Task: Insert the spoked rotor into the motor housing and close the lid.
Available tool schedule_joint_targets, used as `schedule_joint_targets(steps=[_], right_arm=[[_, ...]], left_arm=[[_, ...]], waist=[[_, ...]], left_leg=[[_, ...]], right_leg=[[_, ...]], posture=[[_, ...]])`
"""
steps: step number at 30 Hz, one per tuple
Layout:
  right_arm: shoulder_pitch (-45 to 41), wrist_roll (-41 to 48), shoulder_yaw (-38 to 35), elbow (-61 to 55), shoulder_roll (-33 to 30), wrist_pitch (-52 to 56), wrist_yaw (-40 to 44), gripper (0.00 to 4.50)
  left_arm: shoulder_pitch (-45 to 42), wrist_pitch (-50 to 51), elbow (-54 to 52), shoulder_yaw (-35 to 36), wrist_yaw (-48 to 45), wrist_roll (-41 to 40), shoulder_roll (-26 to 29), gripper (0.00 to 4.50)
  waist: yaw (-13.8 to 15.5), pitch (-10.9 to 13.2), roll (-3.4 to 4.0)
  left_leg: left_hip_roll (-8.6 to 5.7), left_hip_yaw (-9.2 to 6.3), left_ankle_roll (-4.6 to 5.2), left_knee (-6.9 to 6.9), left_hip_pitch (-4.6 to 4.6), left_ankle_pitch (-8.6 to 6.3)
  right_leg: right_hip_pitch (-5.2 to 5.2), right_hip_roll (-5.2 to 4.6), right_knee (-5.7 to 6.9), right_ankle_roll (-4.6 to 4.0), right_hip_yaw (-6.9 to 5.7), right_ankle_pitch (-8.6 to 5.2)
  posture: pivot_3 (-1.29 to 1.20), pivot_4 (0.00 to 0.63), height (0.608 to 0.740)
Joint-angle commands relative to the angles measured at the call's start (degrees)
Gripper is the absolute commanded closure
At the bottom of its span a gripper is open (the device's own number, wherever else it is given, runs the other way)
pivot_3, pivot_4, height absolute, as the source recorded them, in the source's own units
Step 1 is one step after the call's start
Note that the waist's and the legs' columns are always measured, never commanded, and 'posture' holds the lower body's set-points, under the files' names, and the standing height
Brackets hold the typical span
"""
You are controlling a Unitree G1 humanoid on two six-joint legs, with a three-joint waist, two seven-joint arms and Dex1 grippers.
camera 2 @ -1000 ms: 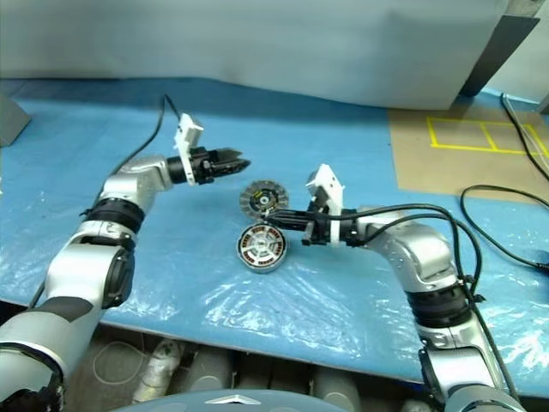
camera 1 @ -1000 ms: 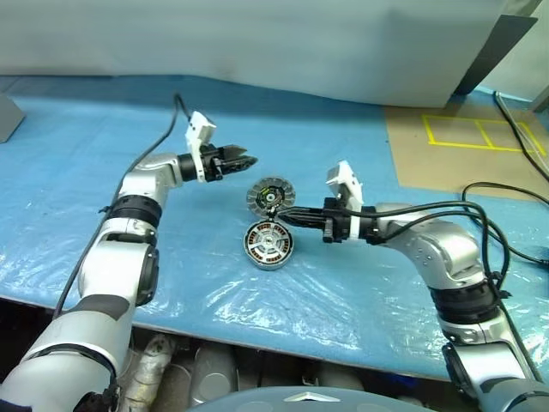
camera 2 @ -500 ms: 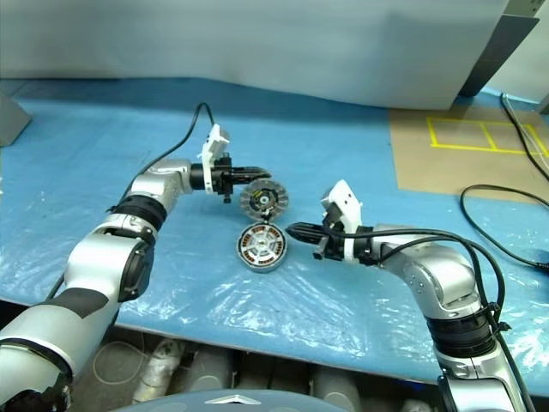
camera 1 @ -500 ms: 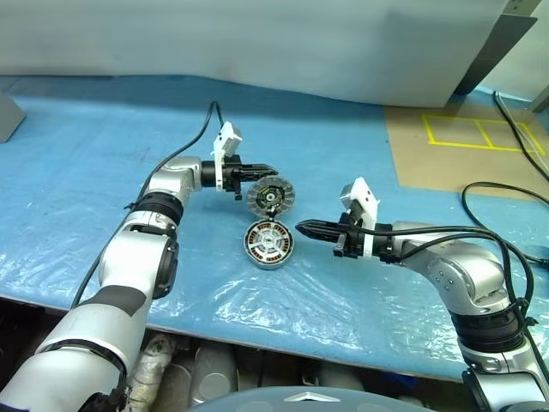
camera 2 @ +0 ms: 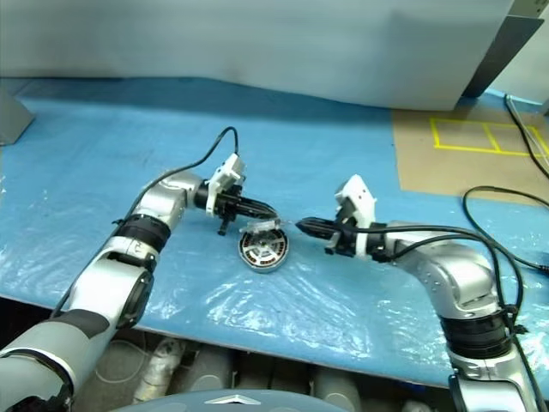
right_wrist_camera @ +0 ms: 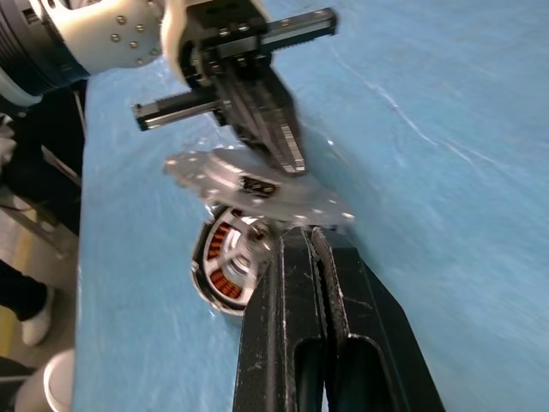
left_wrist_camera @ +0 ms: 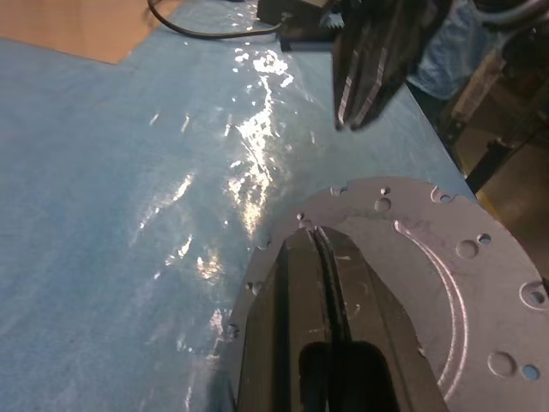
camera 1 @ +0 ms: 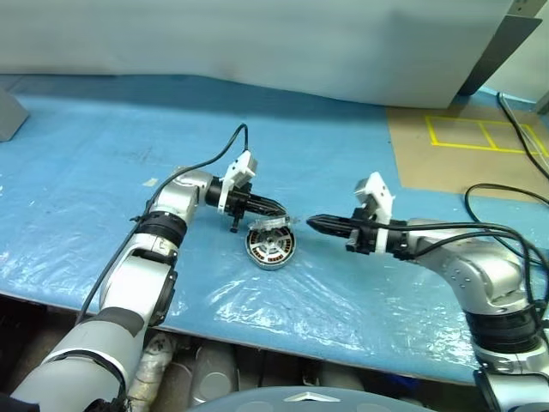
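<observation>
We see one motor housing (camera 1: 270,247) beneath our closed left gripper (camera 1: 279,209), which holds one silver disc (camera 1: 273,224); our right gripper (camera 1: 313,224) is closed empty beside it.

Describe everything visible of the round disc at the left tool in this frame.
The disc is a thin, flat, silver metal plate with small drilled holes near its rim and curved machining marks on its face. It hangs tilted just above the motor housing, whose copper windings show beneath it. The left tool, shut, pinches its rim.

My motor housing (camera 1: 269,247) lies flat on the blue-covered tabletop (camera 1: 103,146), nearer its front edge, copper windings facing up. Above it, tilted, hangs the flat silver disc (right_wrist_camera: 257,193) with small holes.
</observation>
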Motion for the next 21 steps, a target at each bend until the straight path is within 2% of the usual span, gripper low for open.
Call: schedule_joint_targets(steps=[1,7,13,17,21], right_arm=[[1.83,-1.05,-0.62,-2.44,-3.43,-2.51,2.00,4.50],[-0.34,-1.29,0.50,-2.46,-1.41,-3.04,-0.31,4.50],[-2.08,-1.71,1.41,-1.65,0.58,-3.18,-2.13,4.50],[-2.69,-2.09,1.70,-0.70,1.11,-3.65,-2.44,4.50],[-2.78,-1.48,2.39,-1.18,1.91,-3.88,-1.96,4.50]], left_arm=[[1.39,1.79,-5.08,-1.49,-0.69,-1.99,1.00,4.46],[4.69,0.76,-10.41,-6.10,-0.69,-3.11,3.37,4.46],[6.91,-12.54,-11.24,-14.33,-0.69,0.48,8.75,4.46],[6.65,-17.78,-8.00,-14.05,1.27,4.44,8.16,4.46],[5.10,-12.84,-9.83,-9.06,3.61,-0.31,5.87,4.46]], waist=[[0.01,0.00,0.00],[-0.52,0.00,0.02],[-0.47,0.00,0.05],[-0.20,-0.01,0.07],[-0.25,-0.02,0.09]], left_leg=[[0.01,0.00,0.00,-0.02,0.02,0.00],[0.01,0.05,0.00,0.00,0.09,0.00],[0.02,0.06,0.00,-0.02,0.10,0.00],[0.01,0.07,0.00,-0.02,0.17,0.00],[0.01,0.10,0.00,-0.01,0.38,0.00]], right_leg=[[0.00,0.01,0.00,0.00,0.00,0.00],[-0.01,0.01,0.01,-0.13,0.04,-0.08],[-0.01,0.02,0.01,-0.24,0.04,-0.14],[0.11,0.00,0.00,-0.24,0.05,-0.15],[0.27,0.00,0.00,-0.25,0.08,-0.16]], posture=[[0.00,0.150,0.740],[0.00,0.150,0.740],[0.00,0.150,0.740],[0.00,0.150,0.740],[0.00,0.150,0.740]])
